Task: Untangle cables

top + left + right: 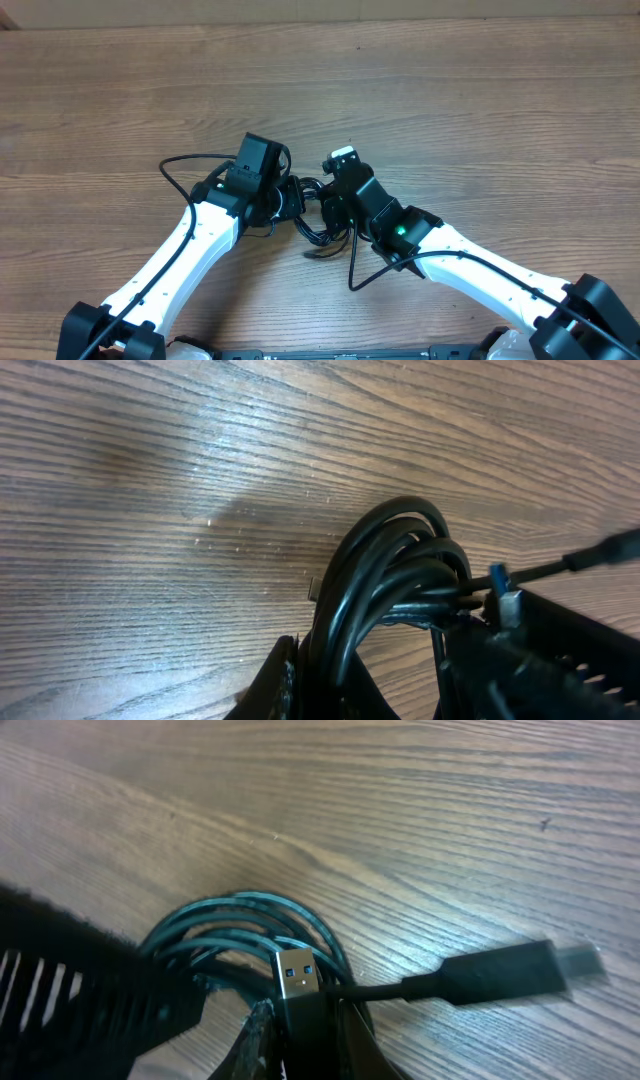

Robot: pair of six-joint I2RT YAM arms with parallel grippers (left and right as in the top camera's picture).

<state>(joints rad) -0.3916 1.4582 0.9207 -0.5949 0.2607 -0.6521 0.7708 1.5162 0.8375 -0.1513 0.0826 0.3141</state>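
Left jaws clamp the coiled cables (400,550); right jaws pinch a USB plug (297,970) (same bundle).

The cables (385,555) I am working on are showing plain black, and in my right wrist view their coils are catching a teal-green sheen. One plug (297,972) is showing silver metal with a blue tongue inside. The table (480,90) is running in warm brown wood grain with darker streaks. My left arm (185,250) and right arm (490,272) are wearing white shells with black joints, each with a green light (401,231) glowing.
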